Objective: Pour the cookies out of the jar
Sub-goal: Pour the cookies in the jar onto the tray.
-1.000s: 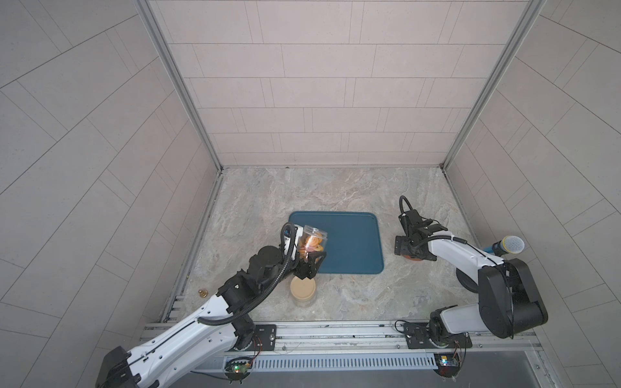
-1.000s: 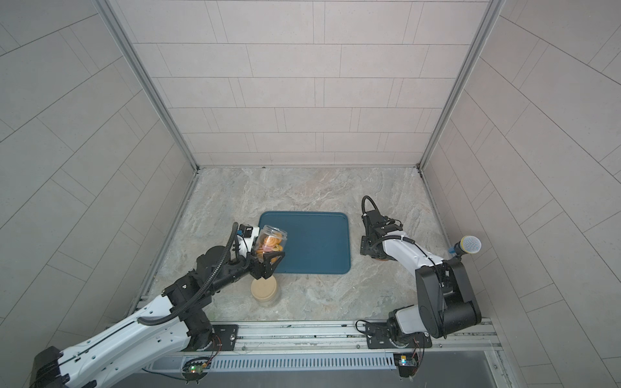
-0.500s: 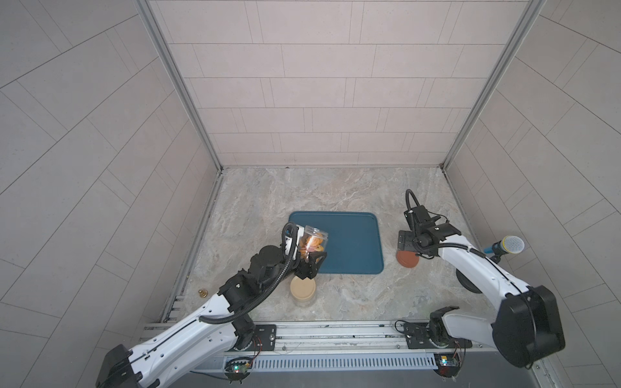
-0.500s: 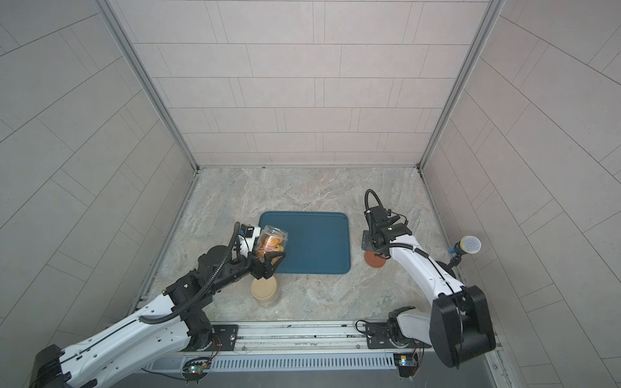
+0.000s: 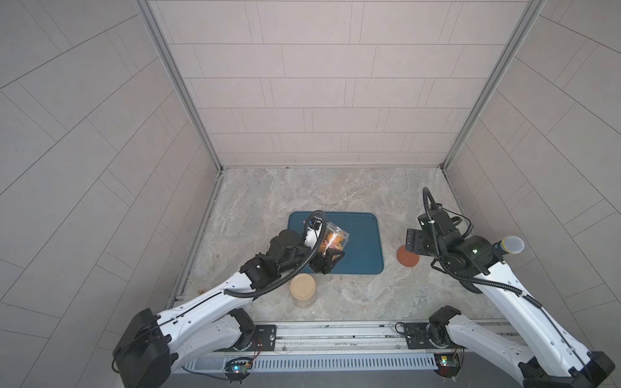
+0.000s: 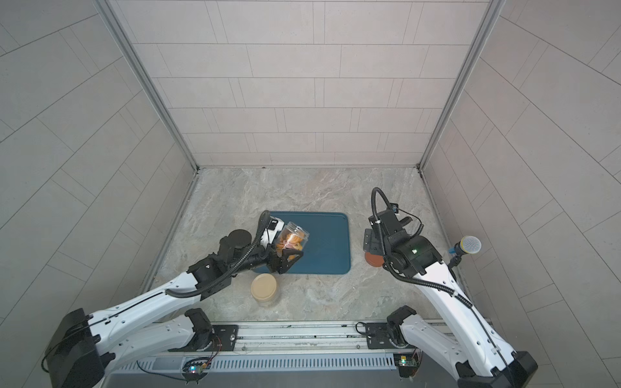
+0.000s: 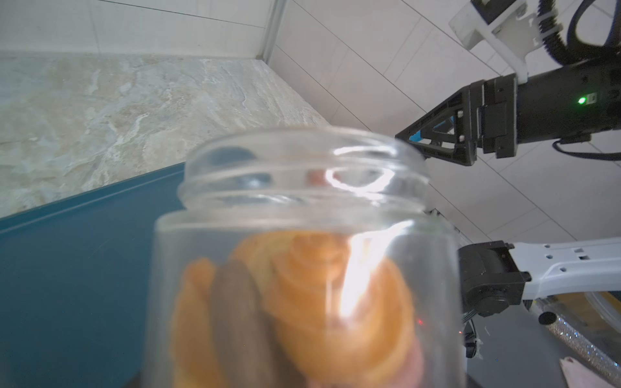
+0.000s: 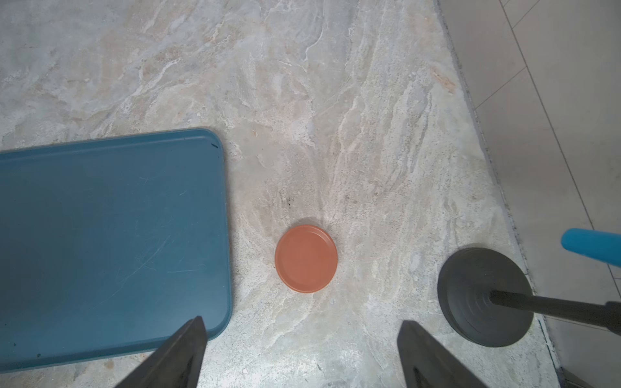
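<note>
From where I stand, the left gripper (image 5: 326, 263) is pinching the jar (image 5: 331, 239) low on its body, holding it in the air over the 9 o'clock end of the blue tray (image 5: 364, 242). The jar's mouth is bare. Its reddish lid (image 8: 305, 258) lies flat on the table at the tray's 3 o'clock, with the right gripper (image 8: 300, 320) hanging over it, fingers spread and empty. A second jar (image 5: 303, 285), capped in beige, stands at 6 o'clock of the held one.

I'd say the opening is done and the pour is just being set up. No cookies lie on the tray in either top view.

The jar leans, and its long axis runs from the gripper at about 7 o'clock up to the mouth at about 1 o'clock. The mouth is higher than the base. In the left wrist view the cookies (image 7: 319, 285) sit heaped at the bottom end.

The next move, as I judge it, calls for rolling the wrist until the mouth drops below the base, while keeping it over the tray's middle so nothing spills onto the table.
</note>
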Controlling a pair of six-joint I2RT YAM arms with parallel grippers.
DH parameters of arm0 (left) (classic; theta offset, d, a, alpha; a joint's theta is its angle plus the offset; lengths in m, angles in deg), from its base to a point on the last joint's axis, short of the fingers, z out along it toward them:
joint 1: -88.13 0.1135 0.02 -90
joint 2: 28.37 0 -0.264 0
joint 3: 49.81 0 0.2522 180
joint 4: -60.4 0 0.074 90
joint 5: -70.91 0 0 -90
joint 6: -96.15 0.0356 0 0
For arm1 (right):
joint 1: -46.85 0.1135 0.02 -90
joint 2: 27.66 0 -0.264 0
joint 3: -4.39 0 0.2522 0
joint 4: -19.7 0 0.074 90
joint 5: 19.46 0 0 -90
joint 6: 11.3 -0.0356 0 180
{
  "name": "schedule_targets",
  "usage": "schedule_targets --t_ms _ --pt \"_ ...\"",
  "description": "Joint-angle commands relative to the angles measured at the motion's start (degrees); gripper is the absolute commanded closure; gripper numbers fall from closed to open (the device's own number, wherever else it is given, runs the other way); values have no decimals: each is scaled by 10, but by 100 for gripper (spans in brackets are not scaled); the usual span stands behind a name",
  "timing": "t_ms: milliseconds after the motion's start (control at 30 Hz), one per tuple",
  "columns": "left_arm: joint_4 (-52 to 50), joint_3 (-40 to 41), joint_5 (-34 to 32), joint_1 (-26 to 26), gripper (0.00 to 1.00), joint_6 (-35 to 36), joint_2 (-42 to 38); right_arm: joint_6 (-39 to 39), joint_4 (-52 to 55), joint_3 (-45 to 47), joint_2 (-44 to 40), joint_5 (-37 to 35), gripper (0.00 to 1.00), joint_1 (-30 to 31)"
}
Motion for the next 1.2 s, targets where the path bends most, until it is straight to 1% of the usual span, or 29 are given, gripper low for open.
schedule_targets --t_ms 0,167,367,433,500,567,633,667,767,833,967,1067,1167 --pt "72 -42 45 4 100 62 38 -16 34 9 -11 -15 7 3" --pt "106 -58 78 11 100 92 118 -17 34 24 -26 -10 8 3" --pt "83 -114 115 22 100 125 224 -17 30 45 -32 -15 8 -2" --pt "65 -136 125 23 100 137 263 -22 30 51 -33 -18 7 -11" --pt "47 -161 149 24 100 151 300 -23 29 54 -33 -10 8 -26" --pt "50 -170 154 24 100 140 324 -21 23 58 -33 -1 8 -35" --pt "105 -152 152 24 100 122 337 -20 23 58 -29 7 8 -44" --pt "115 -148 149 24 100 117 340 -18 23 58 -28 10 8 -47" --pt "110 -160 145 25 100 112 359 -16 19 60 -29 11 8 -53" --pt "72 -184 136 24 100 114 376 -15 18 61 -28 15 8 -60" --pt "-40 -250 118 15 100 131 414 -16 11 67 -30 24 8 -70" --pt "-85 -268 92 4 100 151 431 -17 5 72 -27 34 8 -78" --pt "-132 -292 75 3 100 149 448 -16 5 71 -26 41 8 -83"
